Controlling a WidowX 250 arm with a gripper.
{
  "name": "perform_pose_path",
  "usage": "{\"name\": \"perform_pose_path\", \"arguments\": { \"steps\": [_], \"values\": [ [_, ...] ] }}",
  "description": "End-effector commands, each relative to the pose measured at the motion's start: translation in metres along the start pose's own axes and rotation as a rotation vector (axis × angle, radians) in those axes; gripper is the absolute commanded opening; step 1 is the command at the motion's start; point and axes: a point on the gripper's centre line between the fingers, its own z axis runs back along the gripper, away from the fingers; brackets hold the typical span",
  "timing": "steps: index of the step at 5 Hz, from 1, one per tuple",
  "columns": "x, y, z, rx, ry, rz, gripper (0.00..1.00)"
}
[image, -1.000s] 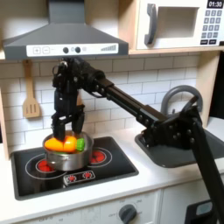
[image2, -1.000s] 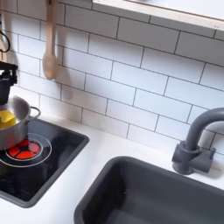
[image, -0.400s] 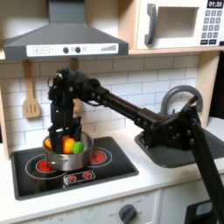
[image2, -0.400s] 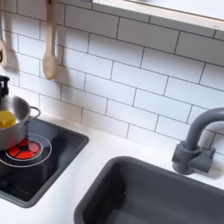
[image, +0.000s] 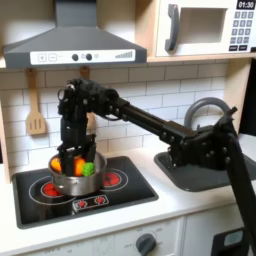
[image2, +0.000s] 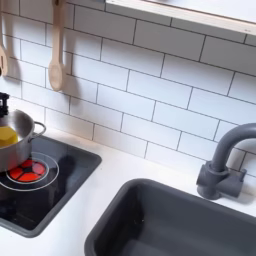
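Note:
A silver pot (image: 75, 185) stands between the two burners of the black toy stove (image: 125, 192). Inside it lie an orange piece (image: 62, 164) and a green piece (image: 88, 168). My gripper (image: 74, 152) reaches just into the pot's mouth, pointing down, its fingers apart with the orange piece between them. The black arm reaches to it from the first exterior view's right. In the second exterior view the pot (image2: 15, 150) sits at the left edge with a yellow-orange piece (image2: 6, 135) in it, and one dark fingertip (image2: 3, 102) shows above.
A wooden spatula (image: 36, 110) and spoon (image2: 57, 50) hang on the tiled wall. A range hood (image: 70, 45) sits above the stove and a microwave (image: 205, 25) at upper right. The dark sink (image2: 180, 225) with its grey faucet (image2: 225, 160) lies right of the stove.
The gripper has come down a little over the pot. The orange and green pieces now lie lower in the pot.

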Motion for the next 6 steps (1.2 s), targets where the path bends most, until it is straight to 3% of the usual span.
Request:
{"name": "perform_pose_path", "arguments": {
  "steps": [1,2,5,6],
  "values": [
    [-0.001,0.0,0.003,-0.003,-0.012,-0.009,0.0],
    [-0.003,-0.001,0.002,-0.005,-0.018,-0.025,0.0],
    [-0.011,-0.007,0.031,-0.036,-0.111,-0.071,0.0],
    [-0.02,-0.013,0.036,-0.05,-0.131,-0.121,0.0]
  ]
}}
